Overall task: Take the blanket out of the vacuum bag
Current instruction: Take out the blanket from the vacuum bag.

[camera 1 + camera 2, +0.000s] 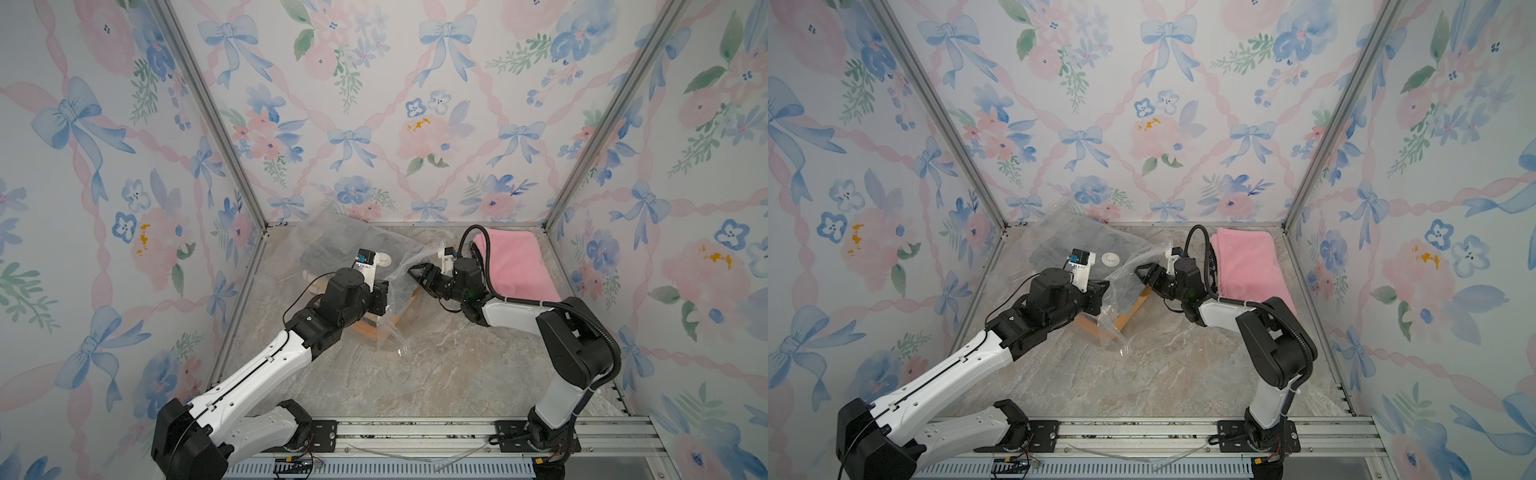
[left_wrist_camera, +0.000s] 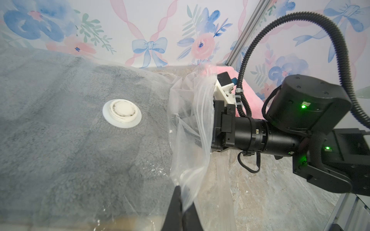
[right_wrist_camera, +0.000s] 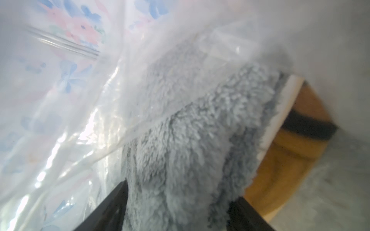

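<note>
The vacuum bag [image 1: 332,226] [image 1: 1054,232] lies crinkled at the back left, its white valve cap [image 1: 384,259] [image 2: 122,113] facing up. A fluffy grey blanket [image 1: 332,249] [image 2: 60,130] [image 3: 190,140] fills it. My left gripper [image 1: 384,297] [image 2: 183,192] is shut on the bag's clear plastic edge at the mouth. My right gripper [image 1: 415,272] [image 1: 1140,270] [image 3: 182,189] reaches into the mouth. Its jaws stand wide apart, and a thick fold of the grey blanket lies between them, touching both fingers.
A folded pink cloth [image 1: 515,266] [image 1: 1250,266] lies at the back right, behind the right arm. An orange rigid thing with a black stripe [image 3: 300,140] [image 1: 365,328] sits under the bag. Flowered walls close three sides; a metal rail [image 1: 415,432] runs along the front.
</note>
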You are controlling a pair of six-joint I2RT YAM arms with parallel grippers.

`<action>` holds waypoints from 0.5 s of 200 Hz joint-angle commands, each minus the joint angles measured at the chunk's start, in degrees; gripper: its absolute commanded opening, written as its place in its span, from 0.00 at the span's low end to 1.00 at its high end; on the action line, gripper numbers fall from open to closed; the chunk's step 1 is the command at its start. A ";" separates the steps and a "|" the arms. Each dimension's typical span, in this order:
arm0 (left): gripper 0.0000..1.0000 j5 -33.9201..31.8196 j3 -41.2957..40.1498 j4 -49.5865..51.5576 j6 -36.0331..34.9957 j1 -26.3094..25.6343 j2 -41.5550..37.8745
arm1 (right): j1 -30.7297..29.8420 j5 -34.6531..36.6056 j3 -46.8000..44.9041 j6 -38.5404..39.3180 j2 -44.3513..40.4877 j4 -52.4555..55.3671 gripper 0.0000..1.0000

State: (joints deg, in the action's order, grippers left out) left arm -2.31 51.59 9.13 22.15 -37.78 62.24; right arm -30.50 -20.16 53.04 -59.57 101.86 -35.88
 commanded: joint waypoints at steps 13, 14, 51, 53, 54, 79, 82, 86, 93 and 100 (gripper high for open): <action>0.00 -0.09 -0.44 -1.20 0.35 -0.28 -1.94 | -0.95 -0.01 2.72 1.75 0.68 1.43 0.66; 0.00 -0.12 -0.48 -1.21 0.35 -0.28 -1.99 | -1.00 0.01 2.75 1.83 0.56 1.60 0.66; 0.00 -0.42 -0.70 -1.18 0.44 -0.27 -2.21 | -2.70 2.31 6.13 7.49 -3.53 10.07 0.65; 0.00 -0.51 -0.70 -1.25 0.44 -0.28 -2.23 | -2.72 2.34 6.27 7.59 -3.67 10.24 0.65; 0.00 -0.51 -0.70 -1.23 0.44 -0.28 -2.26 | -2.76 2.33 6.33 7.66 -3.68 10.36 0.65; 0.00 -0.77 0.06 -1.22 0.36 -0.28 -2.66 | -2.81 1.82 7.66 7.84 -4.13 11.31 0.59; 0.00 -0.77 0.23 -1.17 0.35 -0.31 -2.73 | -2.81 1.75 7.69 7.88 -4.20 11.27 0.59; 0.00 -0.71 0.41 -1.20 0.35 -0.28 -2.89 | -2.79 1.71 7.79 7.89 -4.22 11.27 0.59; 0.00 -0.64 0.81 -1.20 0.35 -0.28 -2.96 | -2.90 1.70 8.06 7.89 -4.38 11.50 0.57; 0.00 -0.56 1.11 -1.22 0.35 -0.32 -2.99 | -2.90 1.79 8.37 8.06 -4.34 11.98 0.53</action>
State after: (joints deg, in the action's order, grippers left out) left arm -2.57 51.48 9.10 22.15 -37.78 60.88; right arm -32.73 -18.65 58.92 -53.41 99.72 -25.47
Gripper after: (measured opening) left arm 0.050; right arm 0.575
